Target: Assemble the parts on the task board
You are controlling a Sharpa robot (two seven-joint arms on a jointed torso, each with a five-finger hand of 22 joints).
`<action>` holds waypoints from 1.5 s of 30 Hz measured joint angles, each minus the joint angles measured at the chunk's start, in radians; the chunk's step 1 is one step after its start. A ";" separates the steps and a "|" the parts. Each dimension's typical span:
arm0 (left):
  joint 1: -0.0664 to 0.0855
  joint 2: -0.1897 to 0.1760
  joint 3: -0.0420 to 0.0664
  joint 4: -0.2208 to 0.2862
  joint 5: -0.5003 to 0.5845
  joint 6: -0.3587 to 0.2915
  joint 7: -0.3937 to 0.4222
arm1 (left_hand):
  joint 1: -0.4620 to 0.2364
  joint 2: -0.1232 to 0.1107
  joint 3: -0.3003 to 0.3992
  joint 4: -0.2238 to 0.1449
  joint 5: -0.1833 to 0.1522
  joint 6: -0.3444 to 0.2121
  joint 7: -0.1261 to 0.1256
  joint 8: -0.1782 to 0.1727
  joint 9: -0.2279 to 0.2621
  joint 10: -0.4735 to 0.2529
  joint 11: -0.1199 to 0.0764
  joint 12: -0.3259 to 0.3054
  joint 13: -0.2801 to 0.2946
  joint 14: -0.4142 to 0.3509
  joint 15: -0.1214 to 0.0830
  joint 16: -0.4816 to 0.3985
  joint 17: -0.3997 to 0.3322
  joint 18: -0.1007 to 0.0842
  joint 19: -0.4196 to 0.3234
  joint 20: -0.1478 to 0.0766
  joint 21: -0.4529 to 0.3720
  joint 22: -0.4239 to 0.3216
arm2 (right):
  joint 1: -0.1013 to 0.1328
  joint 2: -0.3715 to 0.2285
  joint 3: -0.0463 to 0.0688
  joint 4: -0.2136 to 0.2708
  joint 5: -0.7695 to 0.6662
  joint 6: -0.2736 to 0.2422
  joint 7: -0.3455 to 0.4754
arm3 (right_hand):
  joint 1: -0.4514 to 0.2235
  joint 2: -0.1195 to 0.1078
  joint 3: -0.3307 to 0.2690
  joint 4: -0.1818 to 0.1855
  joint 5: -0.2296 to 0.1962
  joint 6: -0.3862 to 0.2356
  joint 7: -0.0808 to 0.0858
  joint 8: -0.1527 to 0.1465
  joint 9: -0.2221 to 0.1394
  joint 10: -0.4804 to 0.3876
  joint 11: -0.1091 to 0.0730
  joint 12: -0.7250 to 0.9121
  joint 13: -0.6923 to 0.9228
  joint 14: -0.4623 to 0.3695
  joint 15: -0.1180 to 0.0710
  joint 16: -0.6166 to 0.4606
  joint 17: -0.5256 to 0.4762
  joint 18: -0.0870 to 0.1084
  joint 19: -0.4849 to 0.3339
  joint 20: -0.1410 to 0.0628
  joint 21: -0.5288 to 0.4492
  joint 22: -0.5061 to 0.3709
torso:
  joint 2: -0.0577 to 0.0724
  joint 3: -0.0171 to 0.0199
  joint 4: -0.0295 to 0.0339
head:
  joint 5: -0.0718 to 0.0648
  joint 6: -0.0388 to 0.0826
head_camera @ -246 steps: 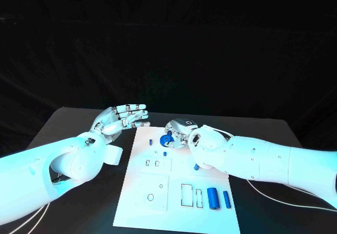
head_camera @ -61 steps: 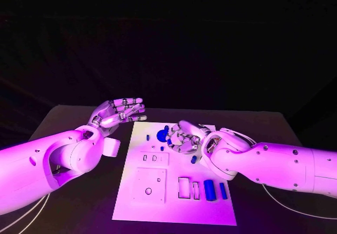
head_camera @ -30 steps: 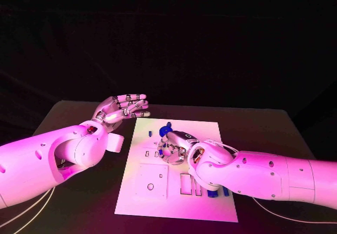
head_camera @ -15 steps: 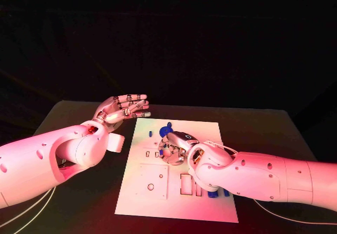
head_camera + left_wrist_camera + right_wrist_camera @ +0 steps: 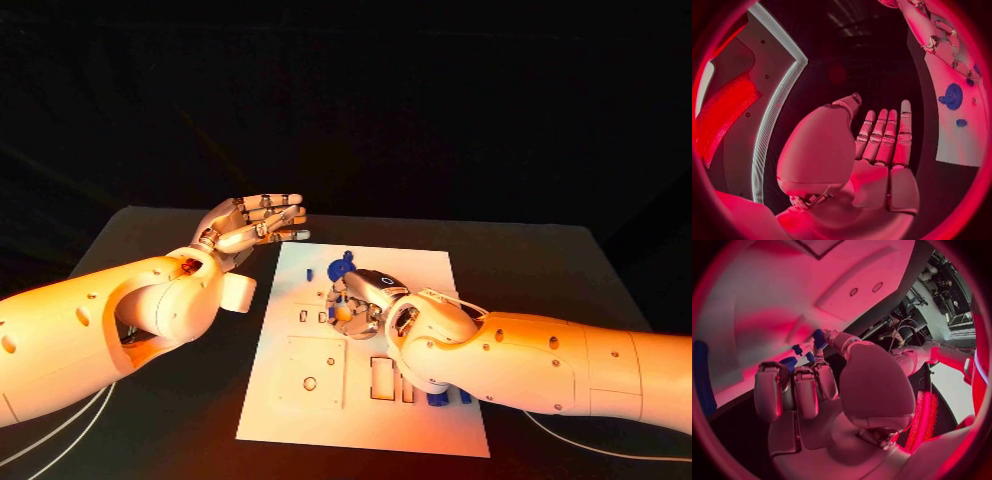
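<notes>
Left hand (image 5: 254, 224) is raised off the board's 10 o'clock corner, fingers straight, close together, holding nothing. Right hand (image 5: 361, 300), fingers curled, sits over the flat white task board (image 5: 418, 425) centre; whether it holds anything cannot be told. Round blue part (image 5: 339, 268) lies at the board's 12 o'clock.

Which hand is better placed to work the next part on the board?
Probably the right hand: it hangs over the middle of the board, fingers curled, beside the small blue parts. The left hand is raised, open, off the board's far left corner.
</notes>
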 measured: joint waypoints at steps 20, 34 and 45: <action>0.000 -0.001 0.000 -0.001 0.000 0.001 -0.001 | 0.000 0.000 0.000 0.000 0.000 -0.004 0.004 0.004 0.000 0.000 0.000 0.000 0.000 0.000 0.000 -0.004 0.001 0.000 0.000 0.000 0.000 -0.001 | -0.002 0.001 -0.001 0.000 -0.003 0.001 -0.004 | -0.033 -0.033 -0.018 0.007 0.000 -0.016 -0.001 0.005 0.013 -0.019 0.003 -0.031 0.000 0.000 0.000 0.000 0.000 0.000 0.000 0.000 -0.014 0.000 | 0.000 -0.0003 0.0002 | 0.002 -0.002; 0.000 -0.001 0.000 -0.002 0.000 0.001 -0.002 | 0.000 0.000 0.000 0.000 0.000 -0.004 0.004 0.004 0.000 0.000 0.000 0.000 0.000 0.000 0.000 -0.004 0.001 0.000 0.000 0.000 0.000 -0.001 | -0.003 0.003 -0.002 -0.002 0.001 0.001 -0.004 | -0.051 -0.051 -0.046 0.023 0.000 -0.049 0.010 -0.009 0.002 -0.047 0.014 -0.057 -0.012 0.000 0.000 0.000 0.000 0.000 -0.004 0.004 -0.027 0.000 | 0.000 -0.0001 -0.0003 | 0.002 -0.002; 0.000 -0.001 -0.001 -0.003 0.000 0.001 -0.003 | 0.000 0.000 0.000 0.000 0.000 -0.004 0.004 0.004 0.000 0.000 0.000 0.000 0.000 0.000 0.000 -0.004 0.002 0.000 0.000 0.000 0.000 -0.001 | -0.003 0.003 -0.002 -0.001 0.006 -0.003 0.000 | -0.062 -0.064 -0.113 0.045 0.000 -0.098 0.021 -0.034 -0.017 -0.075 0.026 -0.083 -0.039 0.002 0.010 0.000 -0.001 0.000 -0.013 0.013 -0.039 -0.001 | 0.000 -0.0001 -0.0001 | 0.001 -0.002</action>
